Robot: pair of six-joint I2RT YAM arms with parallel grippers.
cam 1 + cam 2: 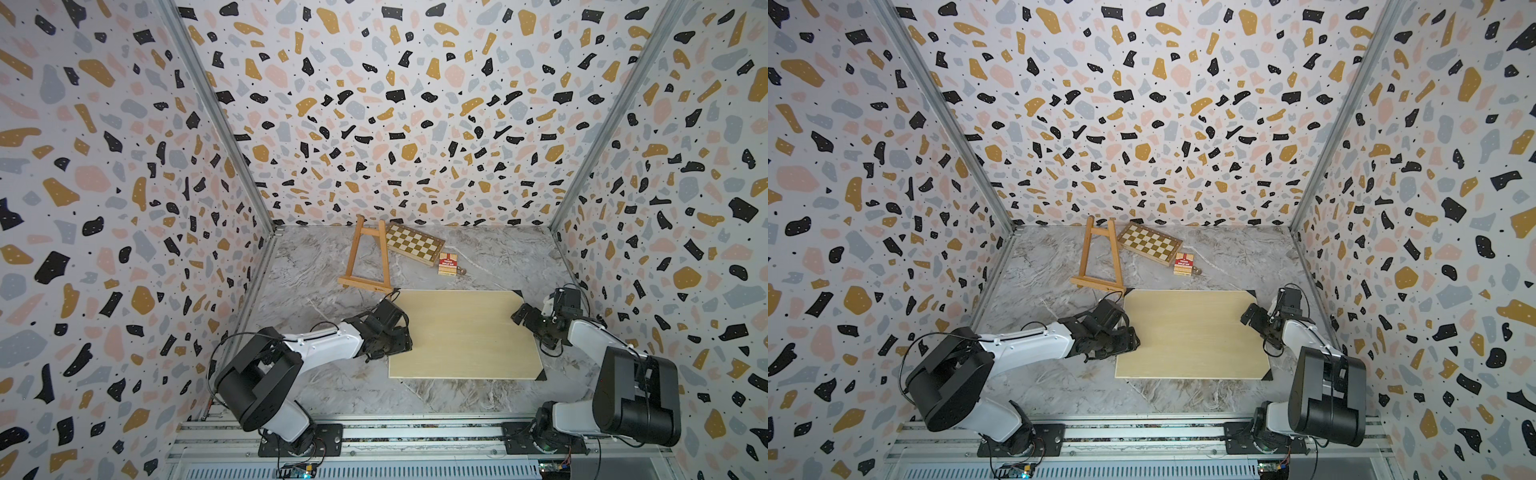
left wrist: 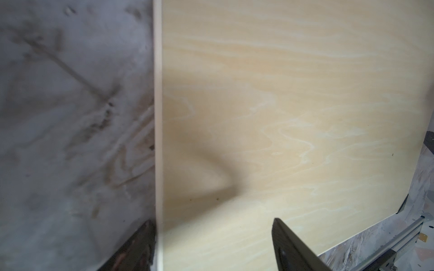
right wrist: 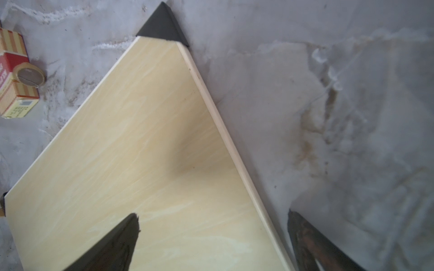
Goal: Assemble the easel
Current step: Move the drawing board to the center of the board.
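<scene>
Two grippers are low at the board (image 1: 461,332), one at each end. At the left gripper (image 2: 212,223) I see the jaws apart and clamping nothing. One finger (image 2: 293,248) is over the board's face and the other is over the table (image 2: 70,117), and the board's left edge runs between them.

The easel (image 1: 365,286) is well beyond these jaws, towards the back wall and a little to their left, and nothing holds it. One end of its ledge comes near the board's far black corner (image 1: 1128,291). I cannot tell if it lies flat or leans.

To the right of it, the chessboard (image 1: 413,243) meets its right leg, and a red box (image 1: 448,264) is just beside the chessboard. In the right wrist view a small round thing (image 3: 30,75) is just beside this box.

At the right gripper (image 3: 212,214) the jaws are also wide apart, with the board's right edge between them, gripping nothing.
</scene>
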